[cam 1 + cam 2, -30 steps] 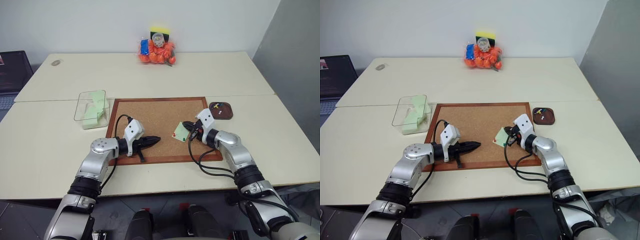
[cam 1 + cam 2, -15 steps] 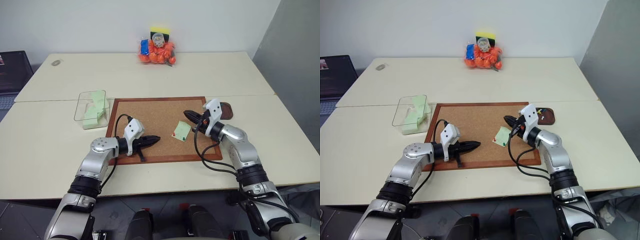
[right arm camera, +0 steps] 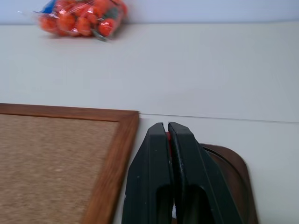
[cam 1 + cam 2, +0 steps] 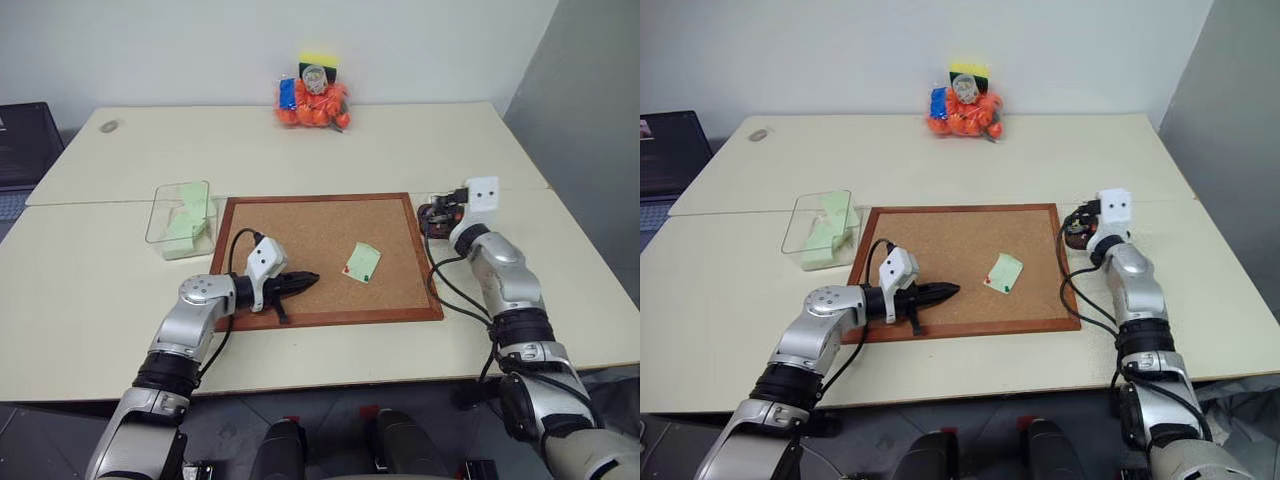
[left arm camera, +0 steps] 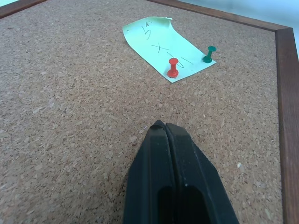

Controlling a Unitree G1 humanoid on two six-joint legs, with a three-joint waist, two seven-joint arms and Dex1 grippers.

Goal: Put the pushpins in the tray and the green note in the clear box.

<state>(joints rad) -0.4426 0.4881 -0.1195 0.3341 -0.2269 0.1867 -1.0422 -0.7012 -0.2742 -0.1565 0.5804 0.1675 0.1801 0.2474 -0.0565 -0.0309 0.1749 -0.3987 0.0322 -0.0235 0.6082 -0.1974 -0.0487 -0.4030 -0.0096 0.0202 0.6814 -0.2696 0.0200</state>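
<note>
Pale cream worktop (image 4: 300, 150) against a plain white wall; we note a seam where two slabs meet. A wood-framed cork board (image 4: 300, 235) lies flat in the middle.

On the board's right half we see the green note (image 4: 362, 262), flat but for one curled edge, with handwriting on it. Two pushpins stand in its near end: a red pushpin (image 5: 173, 67) and a green pushpin (image 5: 209, 54), side by side and apart.

The clear box (image 4: 182, 219) sits on the worktop just beside the board's left edge. Pale green paper already lies inside it.

The tray (image 3: 233, 177) rests just off the board's far right corner, close to the frame. In the head views the right arm covers most of it.

Left gripper (image 5: 163, 127): over the board's near left part, pointing across toward the note, well short of it. Its fingers are pressed together with nothing between them.

Right gripper (image 3: 167, 128): above the tray's edge nearest the board. Its fingers are closed, and we see a sliver of red in the slit between the tips; from the wrist view we read this as a red pin (image 3: 167, 136) pinched there, though too little shows to make out its shape.

A clear bag of orange balls (image 4: 315, 100) sits at the far edge by the wall. A dark laptop (image 4: 22, 135) sits at far left.
</note>
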